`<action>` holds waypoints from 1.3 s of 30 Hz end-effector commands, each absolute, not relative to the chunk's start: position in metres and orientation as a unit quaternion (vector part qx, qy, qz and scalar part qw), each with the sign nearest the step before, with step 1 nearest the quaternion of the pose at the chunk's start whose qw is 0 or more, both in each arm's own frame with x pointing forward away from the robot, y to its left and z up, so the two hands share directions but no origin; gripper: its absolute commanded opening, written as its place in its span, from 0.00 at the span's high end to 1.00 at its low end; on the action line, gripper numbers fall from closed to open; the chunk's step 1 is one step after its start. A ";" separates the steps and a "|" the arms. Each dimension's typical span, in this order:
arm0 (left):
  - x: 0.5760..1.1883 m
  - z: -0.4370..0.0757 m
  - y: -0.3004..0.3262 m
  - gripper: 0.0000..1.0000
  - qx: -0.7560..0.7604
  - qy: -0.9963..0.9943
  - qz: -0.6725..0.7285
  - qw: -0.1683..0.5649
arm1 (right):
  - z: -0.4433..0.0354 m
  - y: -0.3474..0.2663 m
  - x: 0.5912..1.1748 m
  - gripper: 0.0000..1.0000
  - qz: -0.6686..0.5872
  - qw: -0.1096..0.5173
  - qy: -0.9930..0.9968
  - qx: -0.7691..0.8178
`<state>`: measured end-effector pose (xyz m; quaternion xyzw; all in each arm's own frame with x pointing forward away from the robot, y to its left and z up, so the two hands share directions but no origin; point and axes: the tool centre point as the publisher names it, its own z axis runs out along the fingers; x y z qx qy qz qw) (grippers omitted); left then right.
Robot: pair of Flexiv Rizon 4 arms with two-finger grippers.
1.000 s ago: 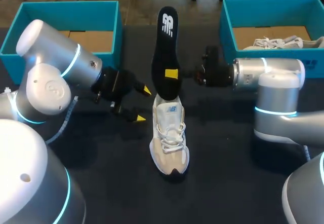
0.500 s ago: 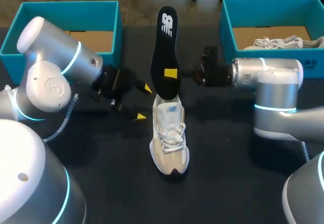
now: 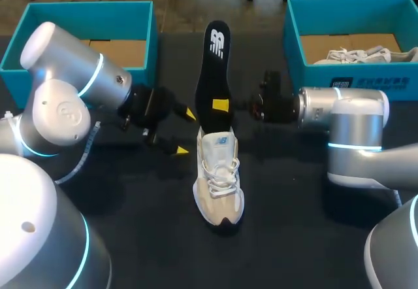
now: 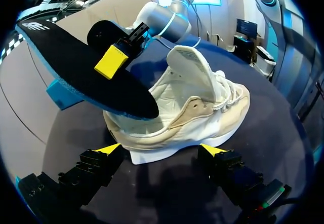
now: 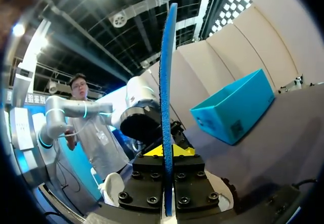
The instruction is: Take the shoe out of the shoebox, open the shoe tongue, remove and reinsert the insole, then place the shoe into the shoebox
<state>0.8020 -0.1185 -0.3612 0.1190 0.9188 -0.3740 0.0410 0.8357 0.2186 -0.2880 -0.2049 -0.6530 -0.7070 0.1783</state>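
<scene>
Black table (image 3: 300, 237) bears the pale shoe (image 3: 219, 178) in its middle, with teal shoeboxes (image 3: 349, 74) at both far corners. The right gripper (image 3: 222, 104) clamps the insole (image 3: 214, 67) above the shoe's heel. The left gripper (image 3: 185, 132) stands wide apart just beside the shoe.

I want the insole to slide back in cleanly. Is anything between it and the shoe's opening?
Nothing visible. The insole, held by the right gripper, has its lower end at the heel opening of the shoe, and the tongue stands lifted clear. The left gripper is beside the shoe, jaws open.
</scene>
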 end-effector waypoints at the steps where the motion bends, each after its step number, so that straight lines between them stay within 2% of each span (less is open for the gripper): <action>1: 0.802 -0.360 -0.124 0.00 0.118 0.919 -0.374 0.040 | -0.287 0.221 0.833 1.00 -0.706 0.178 -0.654 -0.206; 39: 0.793 -0.361 -0.130 0.00 0.113 0.912 -0.391 0.041 | -0.298 0.218 0.831 1.00 -0.695 0.185 -0.661 -0.214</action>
